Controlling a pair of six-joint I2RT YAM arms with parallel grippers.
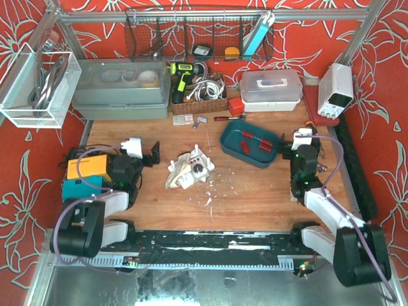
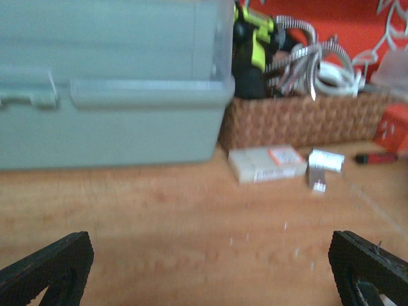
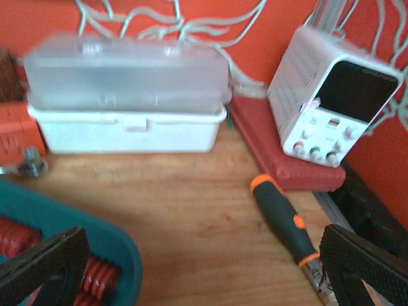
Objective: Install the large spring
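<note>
Several red springs lie in a teal tray right of centre; in the right wrist view they show at the lower left inside the tray. A white assembly lies on the wood at centre. My left gripper is open and empty, left of the assembly; its fingertips frame bare wood. My right gripper is open and empty, right of the tray, its fingertips wide apart.
A grey tote, a wicker basket with a drill, and a white case line the back. A power supply stands at the back right. A screwdriver lies near the right gripper. Small boxes lie before the basket.
</note>
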